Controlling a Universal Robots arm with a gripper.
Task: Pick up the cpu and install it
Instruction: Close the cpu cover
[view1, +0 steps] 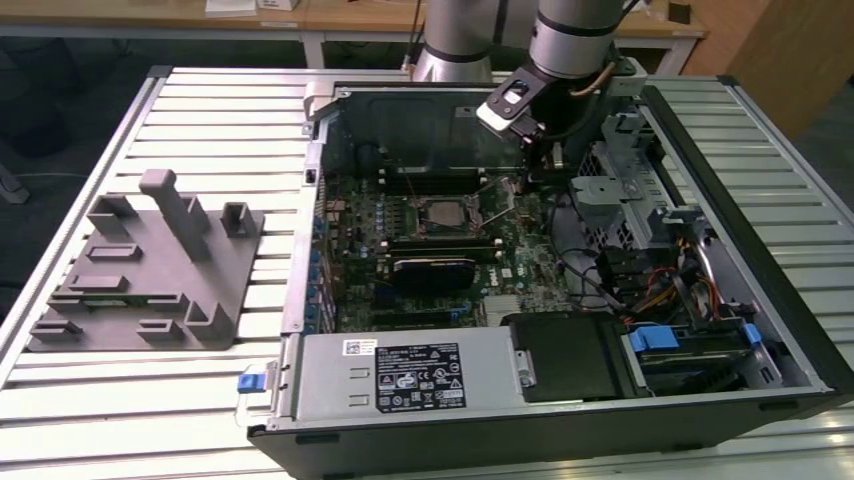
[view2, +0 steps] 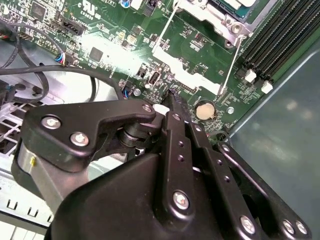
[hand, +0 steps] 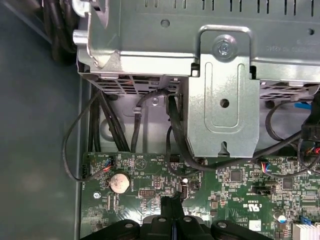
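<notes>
Gripper (hand: 172, 210) in PC (view1: 534, 440) on slatted table (view1: 200, 120), desks (view1: 334, 15) behind

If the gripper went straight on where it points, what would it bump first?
Probably the green motherboard, at a small connector beside the round battery. The gripper tip looks close above it, though depth is unclear.

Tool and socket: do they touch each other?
Apart. In the second wrist view, bare board lies between the tool and the socket.
</notes>
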